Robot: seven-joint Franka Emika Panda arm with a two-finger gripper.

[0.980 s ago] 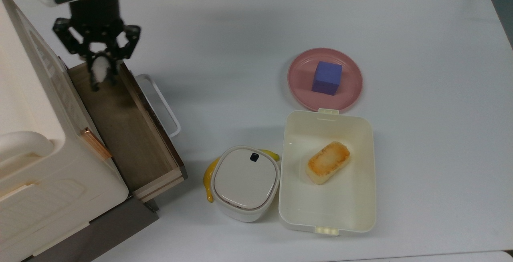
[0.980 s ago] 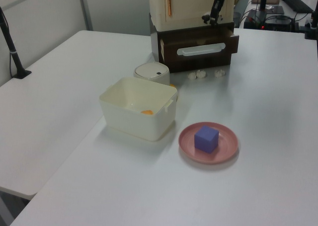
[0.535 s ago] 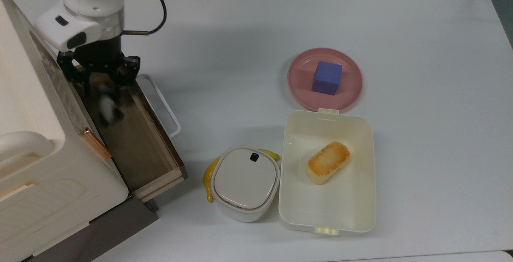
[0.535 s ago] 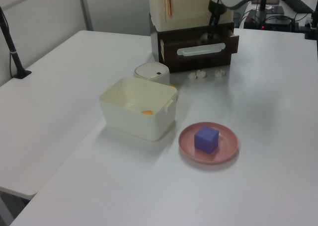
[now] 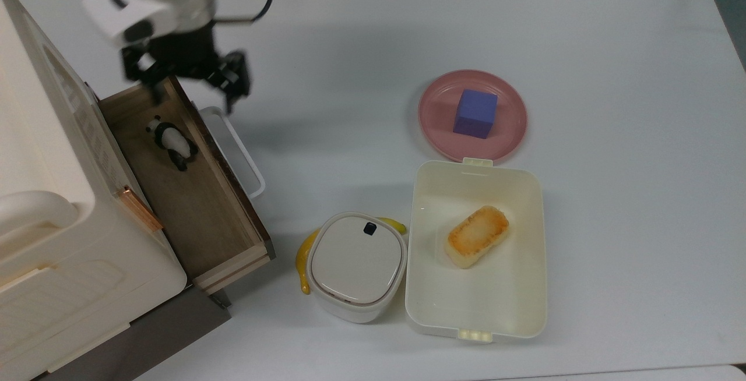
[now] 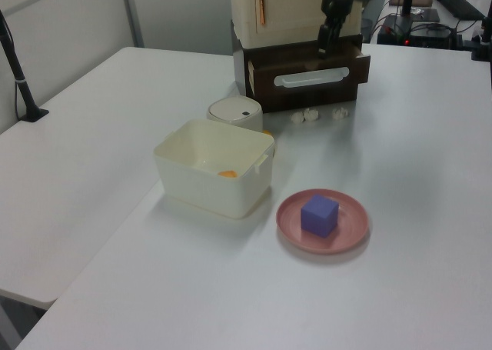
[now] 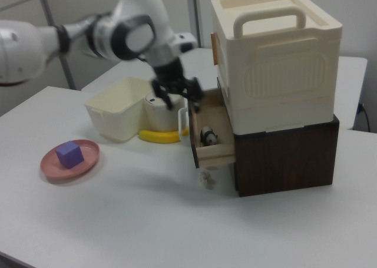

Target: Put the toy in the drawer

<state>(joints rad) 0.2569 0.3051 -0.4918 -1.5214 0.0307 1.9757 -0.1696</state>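
The desk [image 5: 612, 31] spreads white under everything, and along the top view's left stands the cream cabinet [image 5: 35, 206] with its drawer [image 5: 198, 218] pulled out toward the middle. Near the top view's centre sit the open lunch box [image 5: 524, 288] with a browned piece of food [image 5: 477, 236] inside, the pink plate [image 5: 434, 110] carrying the purple-blue cube [image 5: 476, 113], and a small lidded container [image 5: 356, 264] with the banana [image 5: 303, 261] tucked touching behind it. None of those matter to me just now.

What matters is the change at the drawer. Half a second ago my tool [image 5: 192, 87] was low over the wooden floor with a black-and-white blur beneath it; now it has lifted and swung toward the drawer's front edge, and its fingers stand spread with nothing between them. The toy [image 5: 170, 142] lies on its side on the drawer's floor, toward the far end in the top view, clear of the walls and well apart from my tool. The right view shows the same: the panda resting inside the open drawer, my tool above the front rim.

I judge the placing done. The task only asks for the toy in the drawer, so what is left is to draw my arm clear without clipping the white loop handle [image 5: 239, 154], which sits just beside my tool.
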